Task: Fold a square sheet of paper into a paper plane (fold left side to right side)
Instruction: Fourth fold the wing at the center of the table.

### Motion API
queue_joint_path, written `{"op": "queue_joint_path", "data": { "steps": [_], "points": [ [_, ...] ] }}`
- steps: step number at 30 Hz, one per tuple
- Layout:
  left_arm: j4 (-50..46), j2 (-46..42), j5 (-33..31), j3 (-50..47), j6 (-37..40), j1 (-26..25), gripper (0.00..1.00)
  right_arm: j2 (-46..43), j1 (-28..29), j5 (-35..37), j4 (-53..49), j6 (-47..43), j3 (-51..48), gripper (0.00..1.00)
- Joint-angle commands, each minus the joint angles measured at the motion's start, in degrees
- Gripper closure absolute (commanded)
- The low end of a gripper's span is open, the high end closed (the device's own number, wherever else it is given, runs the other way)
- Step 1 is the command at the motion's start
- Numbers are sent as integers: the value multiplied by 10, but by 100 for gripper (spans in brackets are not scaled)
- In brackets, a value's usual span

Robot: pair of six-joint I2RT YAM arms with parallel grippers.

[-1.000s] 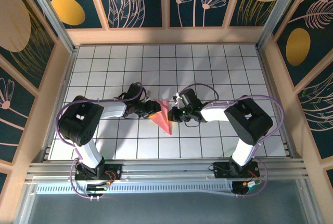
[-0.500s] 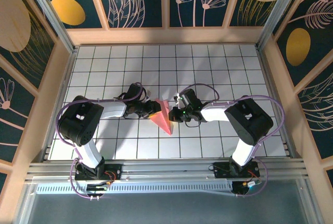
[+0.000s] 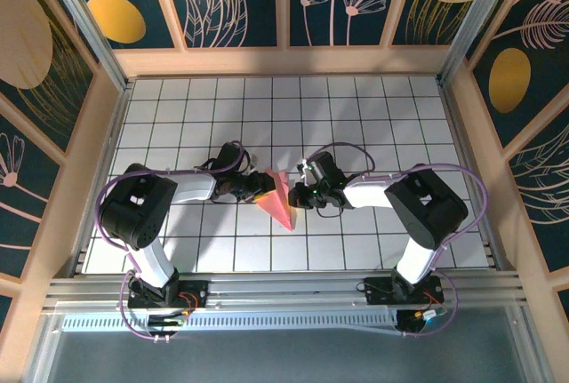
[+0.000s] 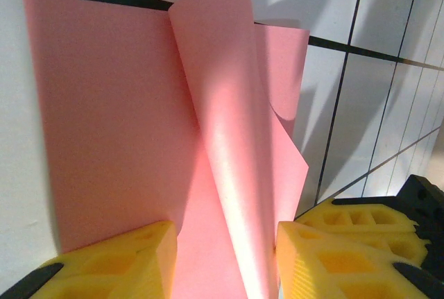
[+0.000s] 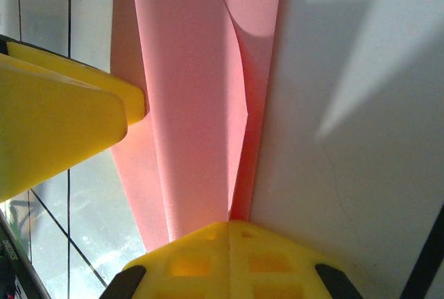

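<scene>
The square sheet of paper (image 3: pixel 282 199) is salmon pink and lies folded into a narrow pointed shape mid-table. My left gripper (image 3: pixel 260 189) is at its left edge, open. Its yellow fingers (image 4: pixel 118 264) straddle the paper (image 4: pixel 111 132), where a loose flap (image 4: pixel 229 105) curls up between them and brushes the right finger. My right gripper (image 3: pixel 299 195) is at the paper's right edge, shut. Its joined fingertips (image 5: pixel 232 233) sit on the folded layers (image 5: pixel 194 105), and I cannot tell whether they pinch them. One left finger (image 5: pixel 62 122) appears in the right wrist view.
The table (image 3: pixel 373 125) is a white tiled surface with dark grid lines, walled on three sides by wooden frames (image 3: pixel 284 61). Both arms reach inward from their bases on the rail (image 3: pixel 284 292) at the near edge.
</scene>
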Motion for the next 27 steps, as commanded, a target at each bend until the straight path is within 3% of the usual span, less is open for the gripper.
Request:
{"op": "queue_joint_path", "data": {
  "steps": [1,27],
  "points": [
    [-38,11,-31,-13,12,-2,58,-6,-4,9,-7,-11,10,100],
    [-37,-4,-31,5,12,-2,53,35,1,38,-53,-20,9,100]
  ]
}}
